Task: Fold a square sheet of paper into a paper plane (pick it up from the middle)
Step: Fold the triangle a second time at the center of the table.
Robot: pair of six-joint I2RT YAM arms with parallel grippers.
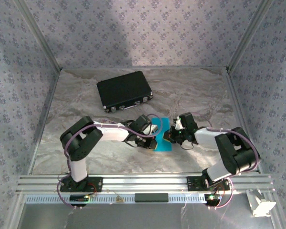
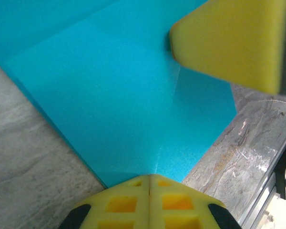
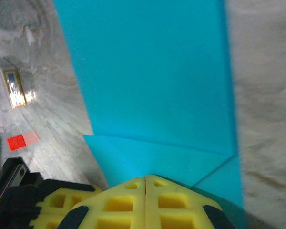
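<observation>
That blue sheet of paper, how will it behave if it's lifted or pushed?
Probably floppy: the square sheet of paper looks thin and creased, so it would likely sag when lifted. Lying flat on the smooth table, it might slide under a push, or buckle along its folds.

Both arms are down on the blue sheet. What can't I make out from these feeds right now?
- Top view: the sheet of paper lies partly under the left gripper and right gripper, so its folds are hidden.
- Left wrist view: the sheet's far edges run off frame, and a yellow pad covers one part.
- Right wrist view: the small card is too small and blurred to read.
- Both wrist views: shut fingertips hide whether paper is pinched.
</observation>
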